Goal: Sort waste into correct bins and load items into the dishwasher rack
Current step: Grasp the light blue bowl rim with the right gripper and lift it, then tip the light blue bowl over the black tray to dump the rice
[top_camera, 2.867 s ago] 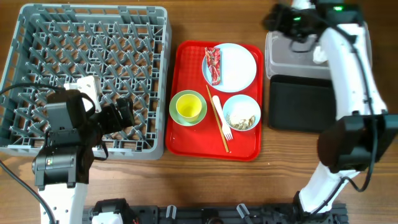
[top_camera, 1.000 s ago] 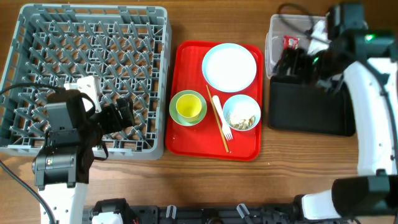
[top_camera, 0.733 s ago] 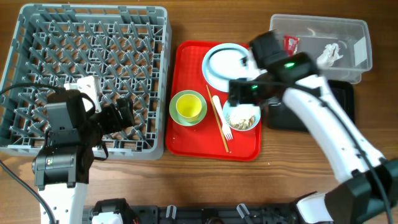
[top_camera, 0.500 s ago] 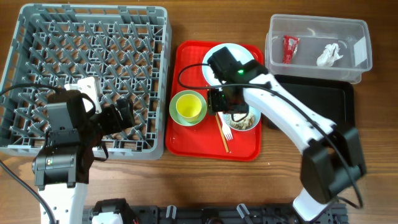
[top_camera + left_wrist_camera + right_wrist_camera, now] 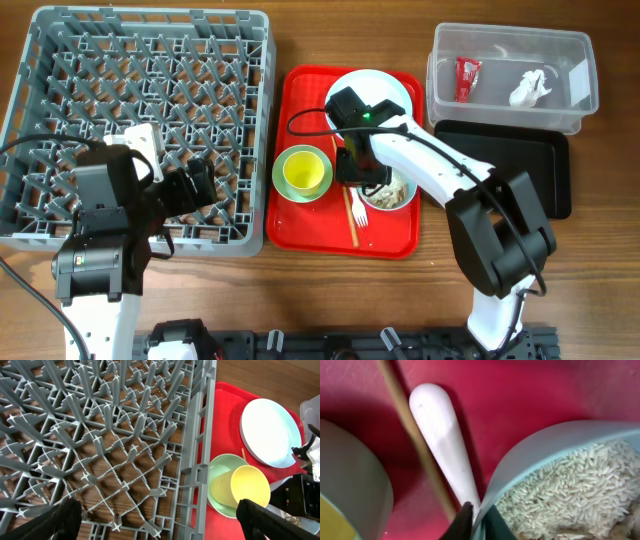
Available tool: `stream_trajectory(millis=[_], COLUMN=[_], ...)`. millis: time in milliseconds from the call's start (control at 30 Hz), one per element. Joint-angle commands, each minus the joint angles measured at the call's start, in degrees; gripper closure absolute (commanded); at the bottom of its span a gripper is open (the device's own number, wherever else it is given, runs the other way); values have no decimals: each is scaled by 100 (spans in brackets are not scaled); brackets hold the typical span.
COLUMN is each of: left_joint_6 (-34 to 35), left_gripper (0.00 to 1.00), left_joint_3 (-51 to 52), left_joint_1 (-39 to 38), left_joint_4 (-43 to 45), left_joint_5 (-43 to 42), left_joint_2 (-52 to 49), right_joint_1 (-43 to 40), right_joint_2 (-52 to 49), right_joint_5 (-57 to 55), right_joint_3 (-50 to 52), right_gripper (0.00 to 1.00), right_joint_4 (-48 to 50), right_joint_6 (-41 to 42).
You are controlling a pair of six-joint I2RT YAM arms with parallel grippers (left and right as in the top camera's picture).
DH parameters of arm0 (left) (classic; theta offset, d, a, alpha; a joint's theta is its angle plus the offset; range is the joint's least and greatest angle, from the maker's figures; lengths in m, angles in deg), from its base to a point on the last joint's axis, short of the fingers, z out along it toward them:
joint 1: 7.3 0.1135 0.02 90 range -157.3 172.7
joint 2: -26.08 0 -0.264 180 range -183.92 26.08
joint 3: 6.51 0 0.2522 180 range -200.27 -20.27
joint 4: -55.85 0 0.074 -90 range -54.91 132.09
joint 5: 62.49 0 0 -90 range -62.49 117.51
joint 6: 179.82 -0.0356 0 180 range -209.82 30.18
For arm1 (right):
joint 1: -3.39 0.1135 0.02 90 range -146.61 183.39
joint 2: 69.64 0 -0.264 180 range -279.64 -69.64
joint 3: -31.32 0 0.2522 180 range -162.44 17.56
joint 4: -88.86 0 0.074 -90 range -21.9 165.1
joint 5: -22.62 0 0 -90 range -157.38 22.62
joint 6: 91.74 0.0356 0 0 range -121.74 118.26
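Observation:
On the red tray, a pale bowl (image 5: 396, 192) holds beige food scraps (image 5: 570, 495). My right gripper (image 5: 358, 176) is shut on that bowl's left rim (image 5: 530, 455), one finger inside and one outside, as the right wrist view (image 5: 479, 521) shows. The white fork (image 5: 445, 445) and a chopstick (image 5: 415, 435) lie just left of the bowl. A yellow-green cup (image 5: 303, 172) sits in a pale green bowl (image 5: 220, 480). The pale blue plate (image 5: 385, 95) is bare. The red wrapper (image 5: 466, 78) and the tissue (image 5: 530, 88) lie in the clear tub (image 5: 510, 38). My left gripper (image 5: 160, 520) hangs open over the grey rack (image 5: 140, 120).
The black flat tray (image 5: 520, 170) lies right of the red tray (image 5: 305, 225), below the clear tub. My right arm reaches across the black tray and the plate's lower edge. The rack fills the left half of the table.
My right arm swung from the clear tub over to the red tray, came down at the bowl with food scraps and shut on its rim. The left arm has not moved.

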Motion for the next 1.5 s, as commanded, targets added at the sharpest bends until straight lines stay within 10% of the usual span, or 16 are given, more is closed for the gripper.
stream_trajectory(millis=[0,367,833,1467], left_joint_6=[33,31,31,31], left_gripper=[0,0,0,0], left_joint_3=[-103,-103,-103,-103], left_joint_1=[37,37,37,37], left_joint_4=[-4,-2,-4,-4], left_joint_5=[-66,-66,-66,-66], left_joint_2=[11,11,11,11], right_joint_1=[-22,-533,-3805,-6024], right_joint_2=[-96,1394,1692,1167], right_joint_5=[-116,151,4151,8408], right_joint_3=[50,-595,216,1963], right_gripper=[96,96,96,96], right_joint_4=[-2,-588,-487,1353], right_joint_6=[83,-706,-3106,-2243])
